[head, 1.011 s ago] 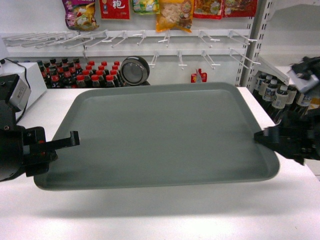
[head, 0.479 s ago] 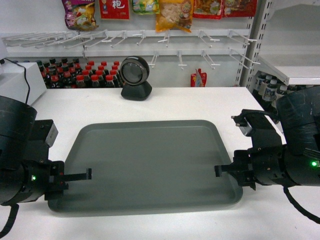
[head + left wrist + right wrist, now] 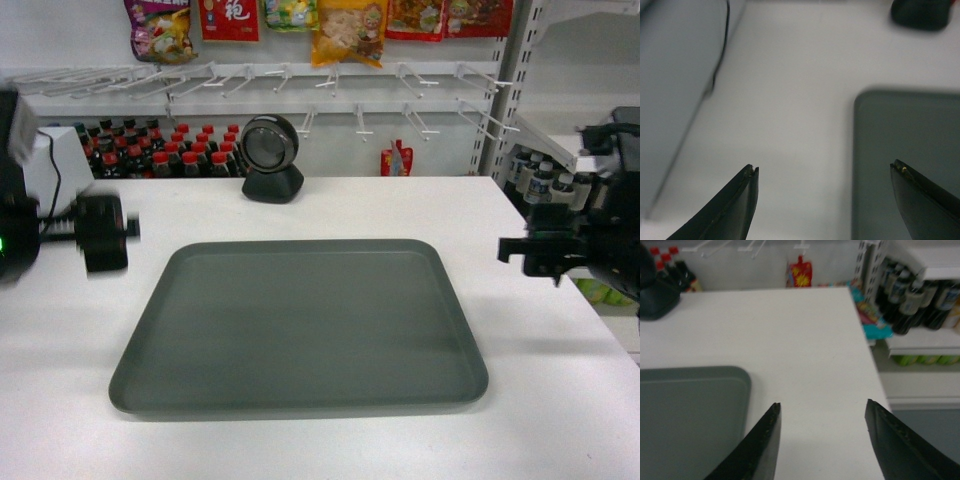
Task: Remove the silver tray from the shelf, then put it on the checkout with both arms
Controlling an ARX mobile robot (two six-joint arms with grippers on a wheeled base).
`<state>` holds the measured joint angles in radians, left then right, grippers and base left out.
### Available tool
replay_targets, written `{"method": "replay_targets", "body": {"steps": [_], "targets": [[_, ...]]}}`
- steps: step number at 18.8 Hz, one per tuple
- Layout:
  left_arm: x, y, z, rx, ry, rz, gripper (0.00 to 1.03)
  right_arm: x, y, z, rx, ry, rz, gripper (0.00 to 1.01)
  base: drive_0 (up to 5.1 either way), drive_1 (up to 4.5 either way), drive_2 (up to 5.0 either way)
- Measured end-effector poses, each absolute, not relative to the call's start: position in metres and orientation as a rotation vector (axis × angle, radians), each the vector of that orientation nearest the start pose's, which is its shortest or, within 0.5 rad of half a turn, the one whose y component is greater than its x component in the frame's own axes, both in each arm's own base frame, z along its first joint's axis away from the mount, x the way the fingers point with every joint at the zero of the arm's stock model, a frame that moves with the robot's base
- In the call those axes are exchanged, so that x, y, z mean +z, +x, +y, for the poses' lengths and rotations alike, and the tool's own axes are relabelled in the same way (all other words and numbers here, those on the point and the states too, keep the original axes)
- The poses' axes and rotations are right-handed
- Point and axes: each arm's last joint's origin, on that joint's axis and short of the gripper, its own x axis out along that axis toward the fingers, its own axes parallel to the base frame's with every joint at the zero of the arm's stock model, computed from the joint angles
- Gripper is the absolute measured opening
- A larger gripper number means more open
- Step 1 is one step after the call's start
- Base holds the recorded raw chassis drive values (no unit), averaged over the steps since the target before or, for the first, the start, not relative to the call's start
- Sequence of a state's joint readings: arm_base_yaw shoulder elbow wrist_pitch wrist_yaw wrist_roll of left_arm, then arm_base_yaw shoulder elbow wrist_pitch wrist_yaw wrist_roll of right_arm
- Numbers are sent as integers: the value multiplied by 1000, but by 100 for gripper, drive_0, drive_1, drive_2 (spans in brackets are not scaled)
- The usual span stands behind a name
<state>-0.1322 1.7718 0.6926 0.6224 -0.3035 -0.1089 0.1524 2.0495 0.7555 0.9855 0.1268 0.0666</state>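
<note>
Flat on the wide white checkout counter [image 3: 560,400], the matte grey-green rectangular silver tray [image 3: 300,325], flanked by the black left gripper [image 3: 825,172] and black right gripper [image 3: 822,410], both clear of its rim, fingers spread, holding nothing.

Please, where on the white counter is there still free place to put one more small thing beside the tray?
The counter is bare right of the tray, below the right hand, and along the strip between the tray's far edge and the black scanner. The left side is narrower: the left hand hangs there beside a white box.
</note>
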Motion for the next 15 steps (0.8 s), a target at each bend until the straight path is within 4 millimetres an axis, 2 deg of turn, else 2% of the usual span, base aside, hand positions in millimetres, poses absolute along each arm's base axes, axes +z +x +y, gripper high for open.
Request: {"method": "replay_targets", "body": {"steps": [1,2,3,4,5,6,7,8,9,11,13,15], "targets": [[134,326,-33,136,-34,311,75,86,344,48,6,12,270,46,0,0,0],[134,321,-32,70,-34,227,67,79,325,45,7,-1,267,39,0,0,0],[121,305,-28,25,-22,201,58,74,302,41,12,-14,275,30,0,0,0],[107,285,-25,7,-14,232,51,77,290,35,4,-13,266,22,0,0,0],[115,260,-19,5,-8,152,33,105,276,27,-12,-3,160,4,0,0,0],[139,256,-16,9,-15,38,22,117,265,24,-4,-5,119,2,0,0,0],[150,245,-15,4,-19,-16,9,117,251,20,-6,-6,137,2,0,0,0],[143,230,-12,1,-15,31,1,114,236,17,-2,-8,168,2,0,0,0],[139,217,-7,-14,-16,61,1,121,224,15,1,-4,139,2,0,0,0],[152,203,1,16,-17,2,1,139,209,9,-4,5,40,2,0,0,0],[151,189,0,4,-17,62,1,144,192,-1,-9,7,25,2,0,0,0],[165,175,0,1,-17,1,1,147,179,0,-4,7,30,2,0,0,0]]}}
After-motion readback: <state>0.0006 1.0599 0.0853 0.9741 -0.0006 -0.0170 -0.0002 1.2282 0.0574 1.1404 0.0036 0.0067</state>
